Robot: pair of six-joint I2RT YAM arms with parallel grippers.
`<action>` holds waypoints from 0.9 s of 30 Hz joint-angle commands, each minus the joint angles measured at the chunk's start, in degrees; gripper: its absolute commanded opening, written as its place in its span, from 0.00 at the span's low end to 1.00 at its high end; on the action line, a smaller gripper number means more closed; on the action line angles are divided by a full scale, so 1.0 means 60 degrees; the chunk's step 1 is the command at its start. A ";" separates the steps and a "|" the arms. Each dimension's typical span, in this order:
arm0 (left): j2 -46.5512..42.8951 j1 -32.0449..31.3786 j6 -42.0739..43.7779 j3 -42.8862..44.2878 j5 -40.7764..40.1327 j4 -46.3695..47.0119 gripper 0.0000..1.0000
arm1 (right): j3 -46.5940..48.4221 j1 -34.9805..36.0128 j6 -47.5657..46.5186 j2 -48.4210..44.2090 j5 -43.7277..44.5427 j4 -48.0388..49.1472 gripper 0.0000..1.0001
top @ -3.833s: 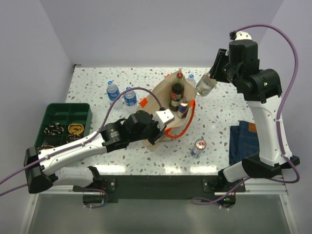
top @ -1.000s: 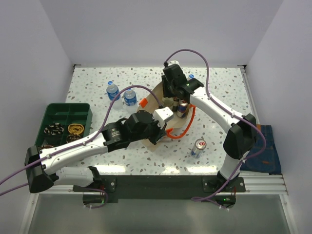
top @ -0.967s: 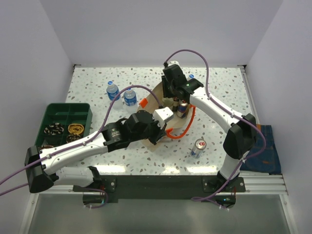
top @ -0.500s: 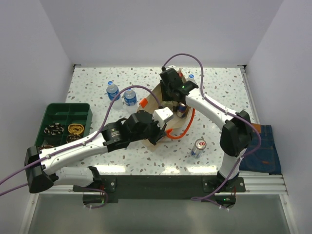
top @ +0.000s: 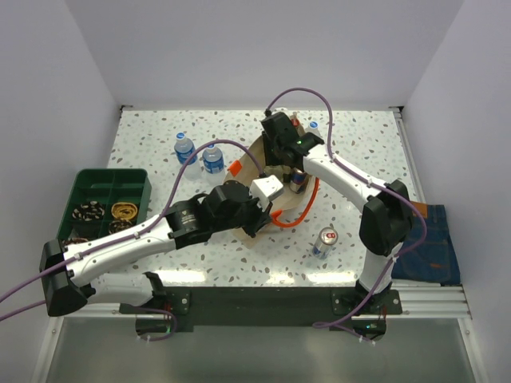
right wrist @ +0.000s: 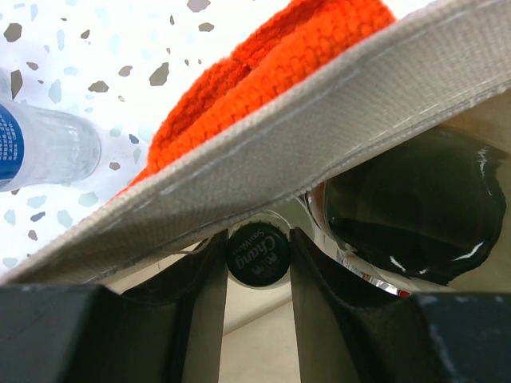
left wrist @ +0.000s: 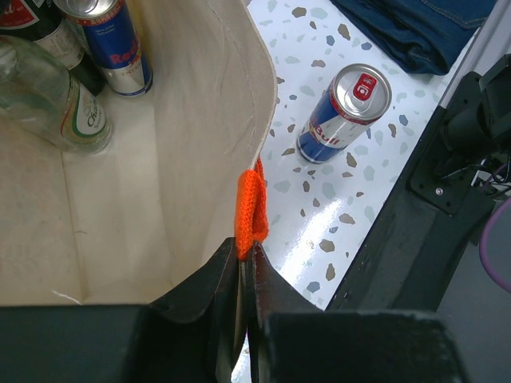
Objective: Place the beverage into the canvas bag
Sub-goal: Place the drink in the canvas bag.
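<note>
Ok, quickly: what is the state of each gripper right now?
Left gripper: closed, pinching the canvas bag rim at its orange strap.
Right gripper: closed on the glass bottle at its cap, inside the bag.

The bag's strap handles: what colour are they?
The handles are orange, seen best in the left wrist view.

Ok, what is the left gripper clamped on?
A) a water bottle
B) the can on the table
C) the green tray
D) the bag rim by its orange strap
D: the left gripper pinches the canvas bag at its rim, right by the orange strap.
</note>
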 commanded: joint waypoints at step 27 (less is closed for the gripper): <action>-0.0253 -0.0027 -0.0389 -0.0421 0.0231 0.0367 0.15 | 0.0545 0.0068 0.0353 -0.0557 0.0253 -0.0148 0.55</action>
